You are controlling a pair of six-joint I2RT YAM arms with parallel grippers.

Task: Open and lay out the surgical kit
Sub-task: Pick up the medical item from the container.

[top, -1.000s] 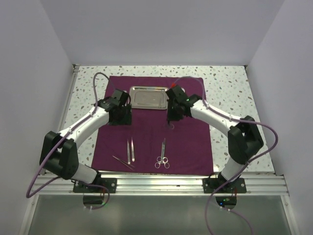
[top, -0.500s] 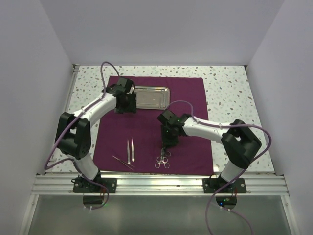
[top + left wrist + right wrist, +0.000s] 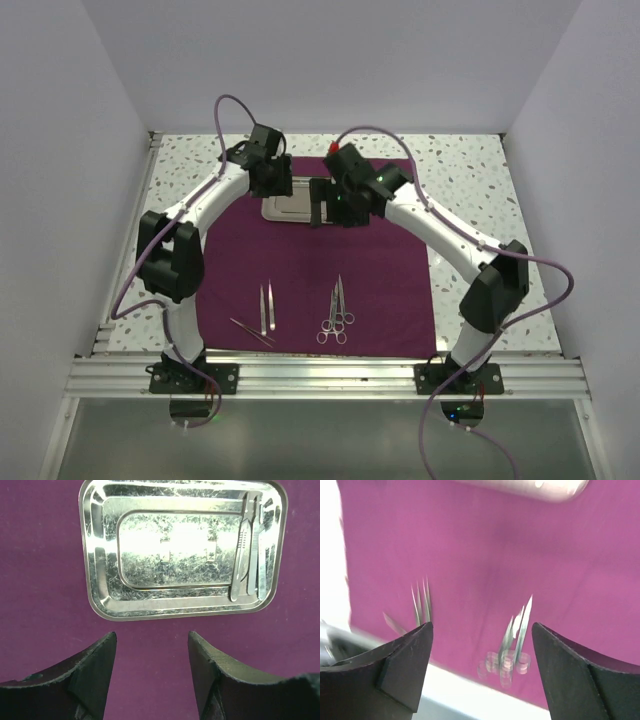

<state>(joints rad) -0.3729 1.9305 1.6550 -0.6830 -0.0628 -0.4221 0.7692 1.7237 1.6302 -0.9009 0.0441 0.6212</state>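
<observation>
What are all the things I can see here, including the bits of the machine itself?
table: one, white with speckles, under everything.
cloth: one, dark purple, spread flat on the table.
tray: one, shiny steel, on the far part of the cloth.
slim tools: three, silver, side by side at one end of the tray.
tweezers: silver, near left part of the cloth; exact count unclear.
thin tool: one, dark, slantwise beside the tweezers.
ring-handled tools: three, silver, near middle of the cloth.
left gripper: one, black, open, over the cloth beside the tray.
right gripper: one, black, open, above the cloth.
</observation>
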